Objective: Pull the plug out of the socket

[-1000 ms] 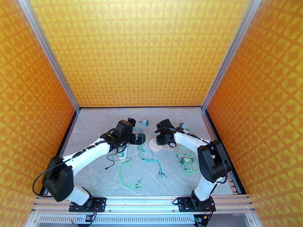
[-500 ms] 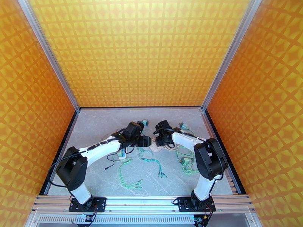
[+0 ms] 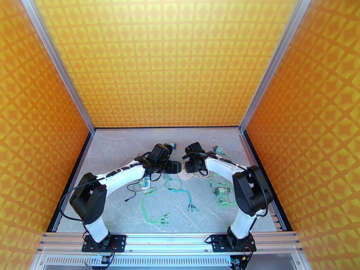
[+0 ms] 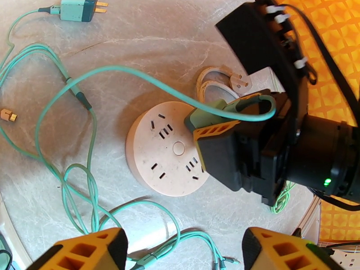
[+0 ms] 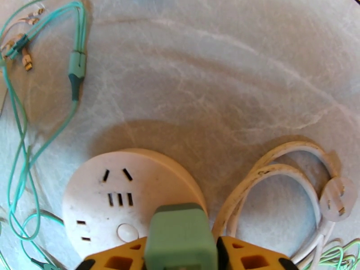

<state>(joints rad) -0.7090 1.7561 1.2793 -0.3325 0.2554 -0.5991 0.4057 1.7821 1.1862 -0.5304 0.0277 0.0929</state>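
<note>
Plug [image 5: 180, 237]: teal, seated at the rim of the round white socket [image 5: 130, 185], middle of the worktop [image 5: 202, 64].
Right gripper [image 5: 180, 256]: orange fingers clamped on both sides of the plug.
Left gripper [image 4: 184, 250]: fingers spread wide, nothing between, held near the socket.
Left wrist view: teal cable [image 4: 114, 68] arching from the plug's top; loose teal adapter [image 4: 76, 7] well apart.
Right wrist view: white cord [image 5: 270, 169] coiled just beside the socket.
Top view: both grippers nose to nose.
</note>
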